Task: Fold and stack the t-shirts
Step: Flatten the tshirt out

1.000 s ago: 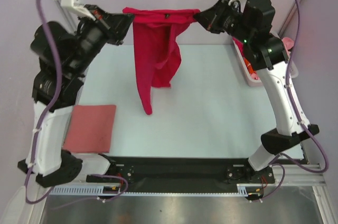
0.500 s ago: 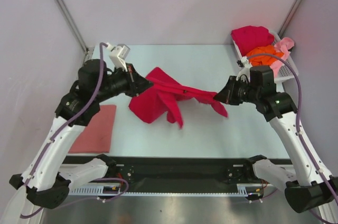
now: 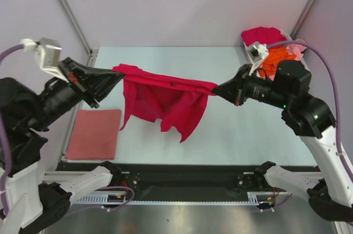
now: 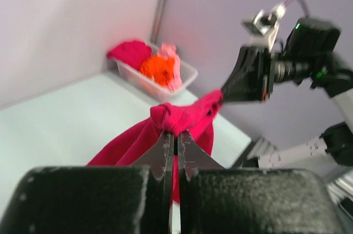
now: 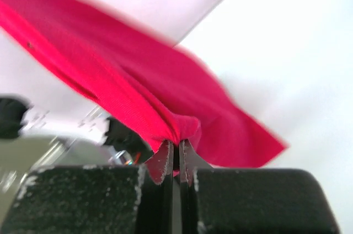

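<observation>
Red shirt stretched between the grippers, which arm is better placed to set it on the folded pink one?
Probably left: the left gripper grips the red shirt nearer the folded pink shirt; the right gripper is farther off.

The pale table [image 3: 231, 129] carries 1 folded salmon-pink t-shirt [image 3: 95, 133] at its near left edge and 1 white basket [image 4: 140, 78] (heaped with cloth) in the far right corner.

Left gripper [image 4: 175, 134] clamped tight on bunched edge of crimson t-shirt [image 4: 190, 117]. Cloth runs far-right to right gripper [image 4: 225, 91] and hangs over pale table [image 4: 60, 118]. Far: white basket [image 4: 140, 82] holding red shirt [image 4: 129, 53], orange shirt [image 4: 160, 67], pink shirt [image 4: 167, 52].
</observation>
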Controlling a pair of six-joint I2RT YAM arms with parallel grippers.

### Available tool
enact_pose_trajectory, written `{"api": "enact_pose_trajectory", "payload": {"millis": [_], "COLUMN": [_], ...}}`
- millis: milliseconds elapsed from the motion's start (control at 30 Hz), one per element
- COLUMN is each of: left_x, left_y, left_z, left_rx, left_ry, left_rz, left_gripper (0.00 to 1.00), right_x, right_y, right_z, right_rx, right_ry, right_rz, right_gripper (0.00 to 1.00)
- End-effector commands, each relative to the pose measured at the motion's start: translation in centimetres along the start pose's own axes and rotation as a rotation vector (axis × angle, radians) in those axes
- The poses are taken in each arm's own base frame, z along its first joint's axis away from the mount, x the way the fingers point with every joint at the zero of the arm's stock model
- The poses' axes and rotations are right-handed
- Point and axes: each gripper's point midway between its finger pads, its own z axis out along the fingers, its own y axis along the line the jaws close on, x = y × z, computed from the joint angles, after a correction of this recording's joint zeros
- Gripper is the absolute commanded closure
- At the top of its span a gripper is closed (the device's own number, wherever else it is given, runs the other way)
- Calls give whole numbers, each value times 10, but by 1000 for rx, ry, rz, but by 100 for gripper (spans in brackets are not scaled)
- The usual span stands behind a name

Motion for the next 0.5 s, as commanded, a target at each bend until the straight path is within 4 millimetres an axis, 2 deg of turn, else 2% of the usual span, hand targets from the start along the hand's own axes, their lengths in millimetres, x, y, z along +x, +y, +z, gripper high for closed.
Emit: {"api": "enact_pose_trajectory", "payload": {"millis": [0,33,67,100,133,200,233,267,300,333,367,400,433,467], "left_x": [16,26,45,53,58,48,39,16,2,-9,-31,-39,-43,-64], "left_y": [16,17,22,25,30,43,46,43,48,48,40,37,34,20], "left_z": [31,41,57,65,72,78,77,69,64,59,46,44,40,26], "left_rx": [-3,16,38,42,34,-41,-70,-87,-135,-148,-146,-144,-140,-112], "left_ry": [25,48,97,120,138,118,92,31,-10,-38,-92,-105,-103,-155], "left_rz": [2,-13,-39,-49,-54,-43,-33,-4,12,29,64,76,83,105], "left_gripper": [100,100,99,100,100,100,100,100,100,100,100,100,100,100], "right_x": [33,37,52,56,57,51,43,28,10,-10,-22,-44,-55,-67], "right_y": [-97,-119,-133,-145,-159,-166,-160,-157,-149,-137,-128,-112,-103,-90], "right_z": [-27,-37,-45,-51,-62,-66,-62,-55,-50,-36,-27,-22,-5,2], "right_rx": [448,555,614,649,702,742,709,674,631,536,474,411,339,289], "right_ry": [35,33,79,89,92,86,65,17,-34,-87,-119,-164,-169,-180], "right_rz": [112,139,176,194,202,196,196,186,185,171,192,170,153,123], "right_gripper": [100,100,100,100,100,100,100,100,100,100,100,100,100,100]}}
